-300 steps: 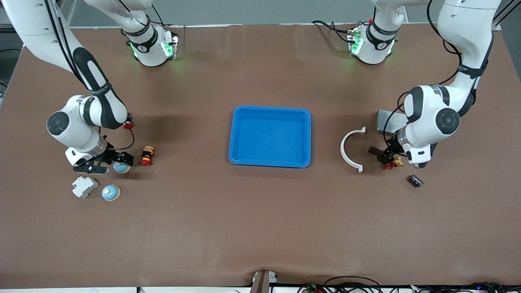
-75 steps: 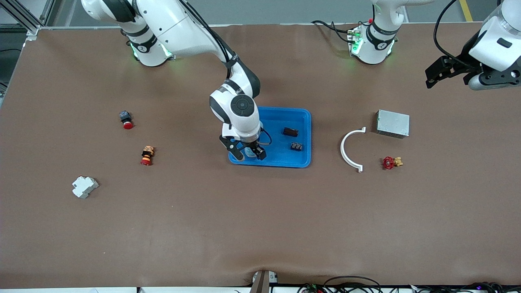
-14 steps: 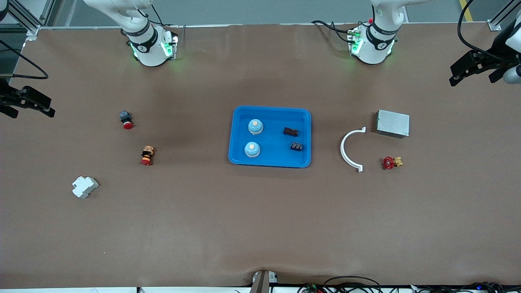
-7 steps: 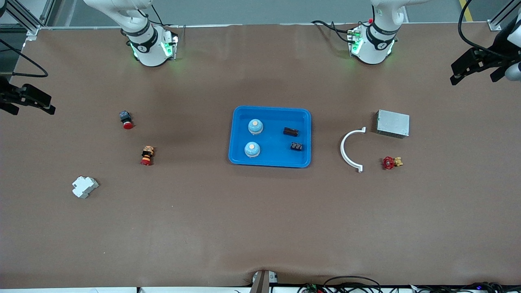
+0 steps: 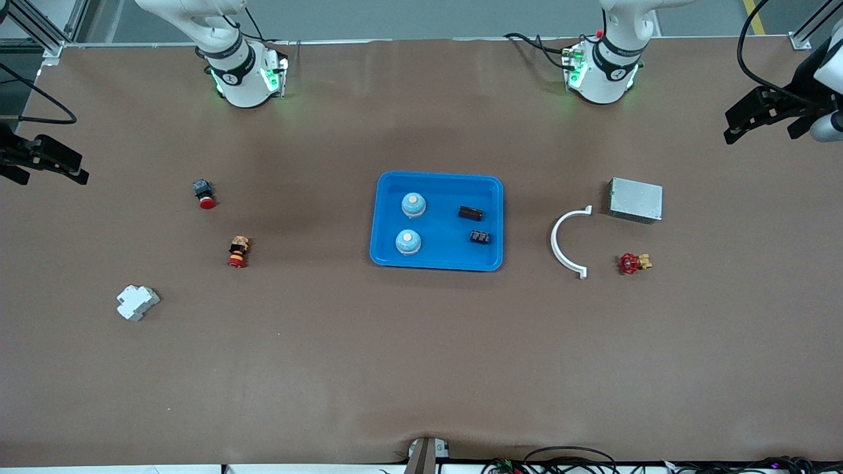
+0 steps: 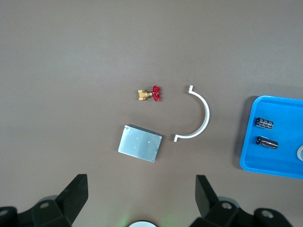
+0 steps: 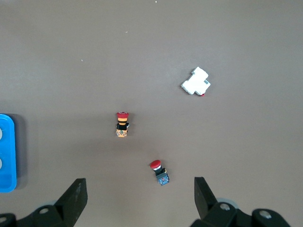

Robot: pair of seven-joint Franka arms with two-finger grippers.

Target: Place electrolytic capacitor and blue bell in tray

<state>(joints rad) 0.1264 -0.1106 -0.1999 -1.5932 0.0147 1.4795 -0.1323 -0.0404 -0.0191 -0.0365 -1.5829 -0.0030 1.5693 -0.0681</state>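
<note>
The tray (image 5: 437, 262) sits pretty much dead centre on the table (image 5: 421, 368), and everything the job asks for is already lying in it: two blue bells, one bell (image 5: 413, 205) farther from the front camera and the second bell (image 5: 407, 241) nearer to it, both on the side toward the right arm's end. On the side toward the left arm's end of the tray there's the capacitor (image 5: 470, 212), a dark cylinder lying on its side, and just at its 6 o'clock in the front view a second capacitor (image 5: 480, 236), small and dark. None of the four touch each other as far as I can see. Going outward toward the left arm's end you get a white curved clip (image 5: 565, 241), a grey metal box (image 5: 635, 200) and a little red valve (image 5: 632, 263), which is nearer the camera than the box. Toward the right arm's end there's a red push button (image 5: 204, 193), a red-capped switch (image 5: 238, 252) and a white breaker (image 5: 137, 302), the breaker nearest the camera of the three. The left gripper (image 5: 764, 122) hangs up in the air over the table's edge at its own end, jaws spread wide, nothing in them. The right gripper (image 5: 41, 161) does the same over the edge at its end, also spread and empty.
</note>
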